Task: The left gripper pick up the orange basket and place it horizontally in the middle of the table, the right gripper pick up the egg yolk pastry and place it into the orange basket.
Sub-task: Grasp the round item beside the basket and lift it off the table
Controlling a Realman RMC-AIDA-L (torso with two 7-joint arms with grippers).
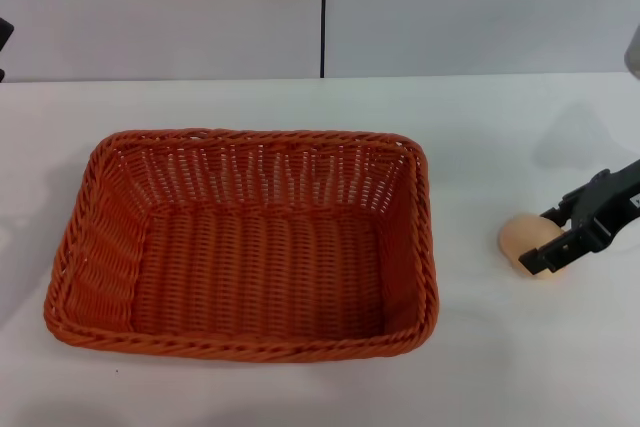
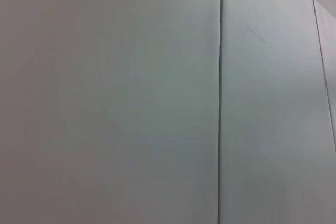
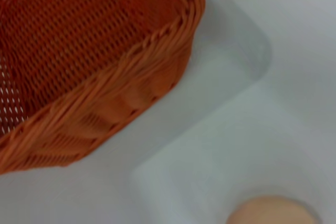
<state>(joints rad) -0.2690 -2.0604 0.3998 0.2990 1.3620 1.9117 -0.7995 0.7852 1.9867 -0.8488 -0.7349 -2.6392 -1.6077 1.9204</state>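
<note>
The orange basket (image 1: 240, 242) lies lengthwise on the white table (image 1: 500, 127), left of centre, and holds nothing. Its braided rim (image 3: 131, 56) also shows in the right wrist view. The egg yolk pastry (image 1: 524, 240) rests on the table to the right of the basket, and its top (image 3: 270, 211) shows in the right wrist view. My right gripper (image 1: 548, 239) comes in from the right edge, open, with one finger on each side of the pastry. Only a dark tip of my left gripper (image 1: 3, 39) shows, at the far left edge, raised by the wall.
A grey panelled wall with a dark vertical seam (image 1: 323, 12) stands behind the table. The left wrist view shows only this wall (image 2: 157, 98). Bare tabletop lies between the basket and the pastry.
</note>
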